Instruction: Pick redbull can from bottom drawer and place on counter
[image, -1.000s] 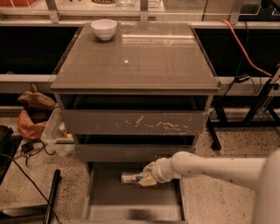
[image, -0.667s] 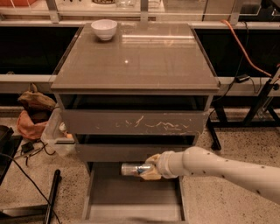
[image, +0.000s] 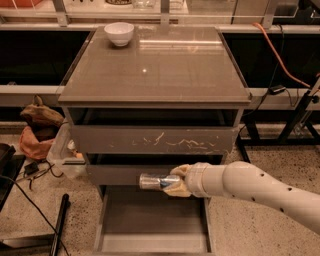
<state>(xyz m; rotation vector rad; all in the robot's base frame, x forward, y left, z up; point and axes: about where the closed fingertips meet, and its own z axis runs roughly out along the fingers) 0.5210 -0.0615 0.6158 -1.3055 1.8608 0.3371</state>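
Observation:
My gripper (image: 172, 183) is shut on the redbull can (image: 154, 181), a slim silver-and-blue can held lying sideways with its shiny end pointing left. It hangs in front of the plain middle drawer front, above the open bottom drawer (image: 150, 226), whose flat floor holds nothing. My white arm reaches in from the lower right. The counter (image: 160, 65) is the glossy grey-brown cabinet top, well above the can.
A white bowl (image: 119, 33) stands on the counter's back left corner. The upper drawer front (image: 155, 140) has white scratches. Bags and a clear bin (image: 62, 152) sit on the floor left of the cabinet. Cables and a black stand are at right.
My gripper has lifted the can out of the bottom drawer, up to the level of the middle drawer front. The arm has risen with it.

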